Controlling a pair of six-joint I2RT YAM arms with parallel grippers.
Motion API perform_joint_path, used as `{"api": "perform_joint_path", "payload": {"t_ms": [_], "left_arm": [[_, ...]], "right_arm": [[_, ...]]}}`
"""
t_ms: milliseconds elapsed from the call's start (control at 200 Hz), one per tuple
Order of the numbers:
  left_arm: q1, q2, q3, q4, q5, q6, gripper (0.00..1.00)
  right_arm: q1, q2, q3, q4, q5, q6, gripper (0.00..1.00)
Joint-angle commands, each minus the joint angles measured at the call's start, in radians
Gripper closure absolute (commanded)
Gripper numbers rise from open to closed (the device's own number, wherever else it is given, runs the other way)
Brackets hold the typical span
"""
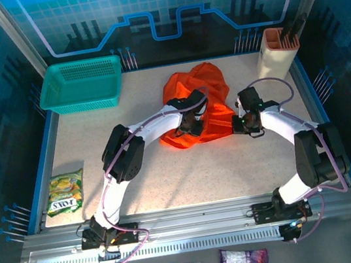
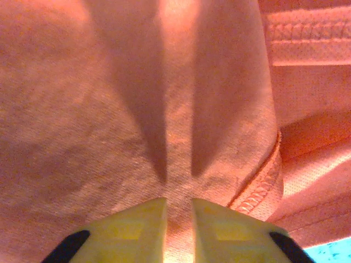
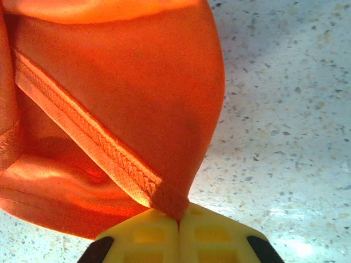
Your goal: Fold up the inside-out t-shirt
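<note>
Both grippers were at the inside-out t-shirt (image 1: 211, 81), bunched near the table's (image 1: 168, 172) far edge: right gripper (image 3: 179, 219) clamped on a hem (image 3: 82, 137), left gripper (image 2: 179, 205) still closing mid-cloth. Grabbing step; next probably meant pulling it flat.

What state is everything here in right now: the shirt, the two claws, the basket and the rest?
t-shirt: crumpled in a heap, not folded, seams showing.
left gripper: slightly open, closing over t-shirt cloth.
right gripper: shut on the t-shirt's hem.
teal mesh basket: upright, looks empty.
tan holder: standing upright.
snack packet: lying flat.
</note>
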Motion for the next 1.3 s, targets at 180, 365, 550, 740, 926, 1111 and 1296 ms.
{"api": "perform_joint_path", "payload": {"t_ms": [180,365,550,740,926,1111,1296], "left_arm": [[0.007,0.010,0.115,0.006,0.147,-0.066,0.54],[-0.016,0.120,0.250,-0.052,0.102,-0.099,0.43],[-0.022,0.209,0.347,-0.102,0.087,-0.100,0.42],[-0.023,0.220,0.352,-0.126,0.072,-0.081,0.63],[-0.016,0.121,0.272,-0.093,0.043,-0.066,0.93],[0.026,-0.061,0.161,-0.024,0.120,-0.111,0.97],[0.071,-0.175,0.111,-0.011,0.238,-0.139,0.99]], "right_arm": [[-0.018,-0.066,-0.006,-0.039,-0.028,-0.006,1.00],[-0.016,-0.079,-0.009,-0.042,-0.050,0.005,1.00],[-0.017,-0.095,-0.011,-0.050,-0.038,0.001,0.99],[-0.024,-0.093,-0.012,-0.053,-0.005,-0.001,0.99],[-0.060,-0.087,-0.011,-0.066,0.042,0.010,1.00],[-0.062,-0.123,0.004,-0.095,0.053,0.021,0.92],[0.025,-0.202,0.044,-0.141,0.047,0.071,0.73]]}}
